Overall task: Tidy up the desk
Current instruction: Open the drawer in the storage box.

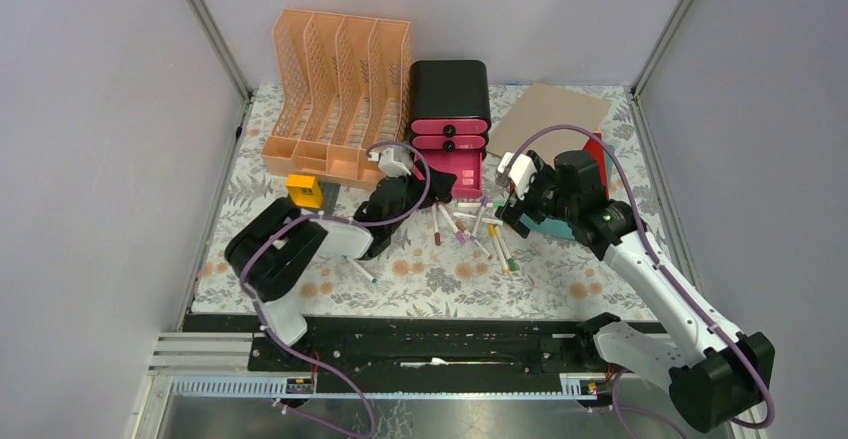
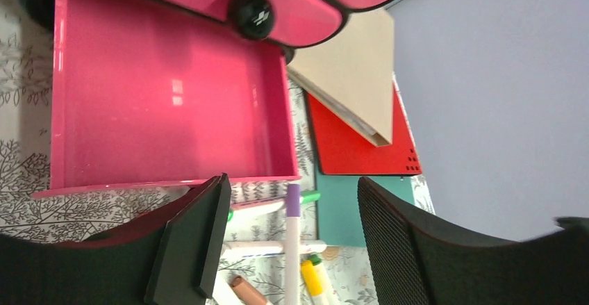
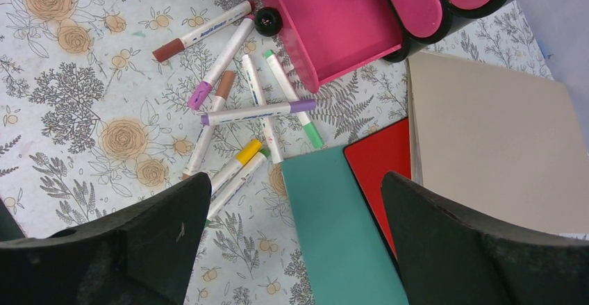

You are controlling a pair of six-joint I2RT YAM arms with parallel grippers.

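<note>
My left end effector [image 2: 289, 187] hangs spread and empty at the front lip of the open pink drawer [image 2: 160, 96]. My right end effector [image 3: 295, 183] is spread wide, also empty. The bench [image 1: 430, 281] lies beneath both, and its cloth looks soft and likely to ruck. The markers [image 3: 253, 112] scattered beside the drawer seem light, slick and apt to roll, so I'd pinch one mid-barrel.

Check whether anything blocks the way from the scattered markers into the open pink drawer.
Nothing visible does. The markers lie loose on the desk right beside the open pink drawer, whose visible floor is bare. Only its low wall separates them, so they would need lifting over it. The left gripper hovers there, fingers apart.
</note>
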